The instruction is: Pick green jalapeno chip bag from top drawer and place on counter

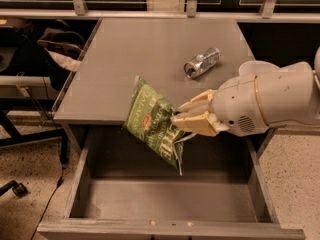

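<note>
The green jalapeno chip bag (152,121) hangs in the air, tilted, over the front edge of the counter (145,59) and above the open top drawer (165,199). My gripper (182,119) comes in from the right and is shut on the bag's right side, its tan fingers (197,124) pinching it. The bag's upper corner overlaps the counter's front edge; its lower tip points down into the drawer. The inside of the drawer shows nothing else.
A silver can (201,62) lies on its side on the counter, right of centre. A white bowl (257,68) sits at the counter's right edge, partly behind my arm. A dark chair and bag (60,49) stand left of the cabinet.
</note>
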Action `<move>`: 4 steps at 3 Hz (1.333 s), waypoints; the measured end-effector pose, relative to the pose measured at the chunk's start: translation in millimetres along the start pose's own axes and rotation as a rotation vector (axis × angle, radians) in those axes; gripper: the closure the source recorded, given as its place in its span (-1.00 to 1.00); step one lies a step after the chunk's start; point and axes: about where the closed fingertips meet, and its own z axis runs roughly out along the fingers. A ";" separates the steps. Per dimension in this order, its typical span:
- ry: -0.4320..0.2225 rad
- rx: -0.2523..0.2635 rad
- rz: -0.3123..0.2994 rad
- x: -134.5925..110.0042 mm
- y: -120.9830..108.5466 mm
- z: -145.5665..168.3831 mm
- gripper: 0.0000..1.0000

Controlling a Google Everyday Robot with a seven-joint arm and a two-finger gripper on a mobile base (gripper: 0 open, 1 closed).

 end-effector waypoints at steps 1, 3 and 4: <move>0.000 0.000 0.000 -0.1 0.0 -0.1 1.00; -0.039 0.090 -0.013 -32.1 -27.0 -11.2 1.00; -0.054 0.114 -0.050 -55.5 -65.2 -2.7 1.00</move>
